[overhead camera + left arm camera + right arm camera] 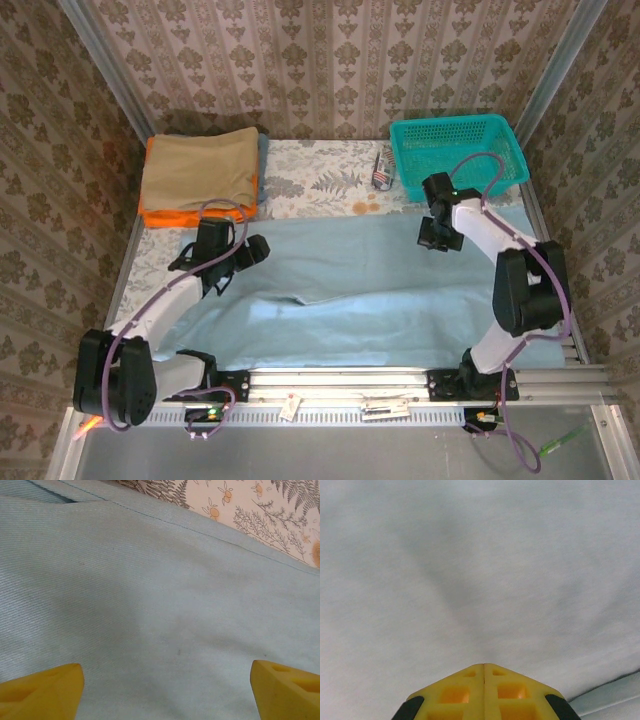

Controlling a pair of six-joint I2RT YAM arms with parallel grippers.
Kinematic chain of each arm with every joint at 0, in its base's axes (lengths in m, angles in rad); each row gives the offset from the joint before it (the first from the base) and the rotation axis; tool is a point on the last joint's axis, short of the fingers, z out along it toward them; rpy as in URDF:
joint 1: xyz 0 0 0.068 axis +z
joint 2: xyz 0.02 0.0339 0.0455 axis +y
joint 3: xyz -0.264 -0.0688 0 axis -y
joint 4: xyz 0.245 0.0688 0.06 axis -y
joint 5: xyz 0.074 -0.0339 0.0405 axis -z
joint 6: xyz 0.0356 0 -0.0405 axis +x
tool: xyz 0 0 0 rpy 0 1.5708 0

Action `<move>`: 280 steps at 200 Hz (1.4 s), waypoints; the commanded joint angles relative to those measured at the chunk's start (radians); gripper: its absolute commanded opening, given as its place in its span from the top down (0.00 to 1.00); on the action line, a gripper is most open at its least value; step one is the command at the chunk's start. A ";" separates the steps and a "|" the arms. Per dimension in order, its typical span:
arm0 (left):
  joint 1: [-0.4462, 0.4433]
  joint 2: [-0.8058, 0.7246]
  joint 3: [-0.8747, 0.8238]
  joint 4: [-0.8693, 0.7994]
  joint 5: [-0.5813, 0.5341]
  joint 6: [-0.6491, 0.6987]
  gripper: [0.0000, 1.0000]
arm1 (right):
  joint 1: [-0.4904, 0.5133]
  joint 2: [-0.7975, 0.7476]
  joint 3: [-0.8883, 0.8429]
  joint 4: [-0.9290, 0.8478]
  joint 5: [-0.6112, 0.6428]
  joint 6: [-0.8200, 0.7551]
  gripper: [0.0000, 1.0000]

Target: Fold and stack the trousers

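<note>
Jaws: left gripper (pixel 165 682) spread; right gripper (pixel 484 667) pressed together; both over trousers (pixel 380 285).

Beige damask-papered walls (pixel 330 60) on 3 sides, floral tablecloth (pixel 320 180), even light.

The trousers (pixel 350 290) lie flat (spread wide) near a teal basket (pixel 458 150).

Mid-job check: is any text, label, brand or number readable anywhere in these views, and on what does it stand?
No text can be read.
Two white tags on the front rail: too small to read.
Small dark item beside the teal basket: any print is too small to tell.
On the trousers: no label or print shows.
</note>
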 commanded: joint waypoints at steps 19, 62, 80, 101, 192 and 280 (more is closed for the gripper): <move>0.098 0.182 -0.019 0.095 0.011 -0.075 0.14 | 0.186 0.093 0.030 0.034 -0.086 0.060 0.96; 0.204 0.294 -0.077 0.240 0.082 -0.192 0.16 | 0.259 0.240 0.096 0.063 -0.126 0.075 0.99; 0.244 0.330 -0.077 0.263 0.113 -0.204 0.16 | 0.259 0.275 0.128 0.058 -0.129 0.065 0.99; 0.289 0.371 -0.072 0.299 0.145 -0.212 0.16 | 0.257 0.327 0.182 0.045 -0.129 0.048 0.99; 0.314 0.212 -0.032 0.205 0.138 -0.111 0.16 | 0.239 0.339 0.296 0.008 -0.116 0.002 1.00; -0.255 0.055 0.014 0.082 -0.067 -0.068 0.14 | 0.196 0.016 -0.091 0.035 -0.081 0.022 0.94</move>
